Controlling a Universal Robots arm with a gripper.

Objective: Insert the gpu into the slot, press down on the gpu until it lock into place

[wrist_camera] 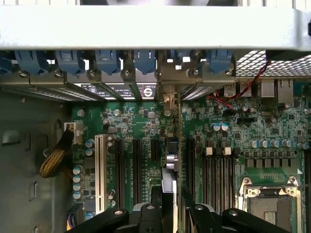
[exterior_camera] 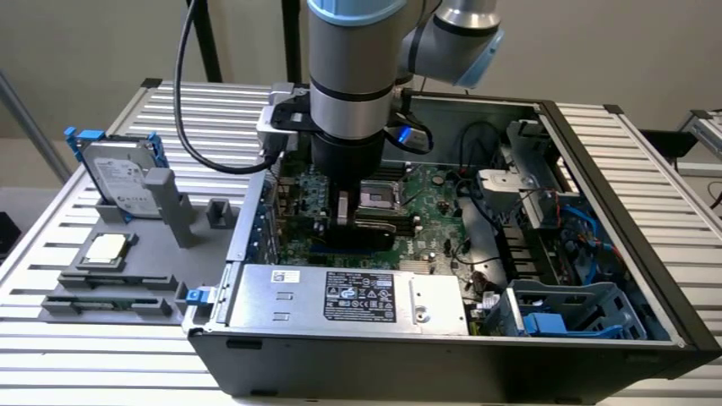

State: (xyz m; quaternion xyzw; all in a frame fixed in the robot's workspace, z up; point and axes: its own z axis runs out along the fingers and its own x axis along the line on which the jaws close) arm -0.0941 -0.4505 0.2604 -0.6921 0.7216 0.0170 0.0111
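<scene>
Found gpu clamped upright between the fingers. Positioned just beside the power-supply box, above the motherboard.

The black gpu stands upright on its long edge, low against the green motherboard.

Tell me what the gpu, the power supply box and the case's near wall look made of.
The gpu: matte black face with no shine, probably a plastic shell. The power supply box: bare sheet metal, dull silver with soft glare. The case's near wall: dark and matte, likely painted metal, though the look leaves that open.
</scene>
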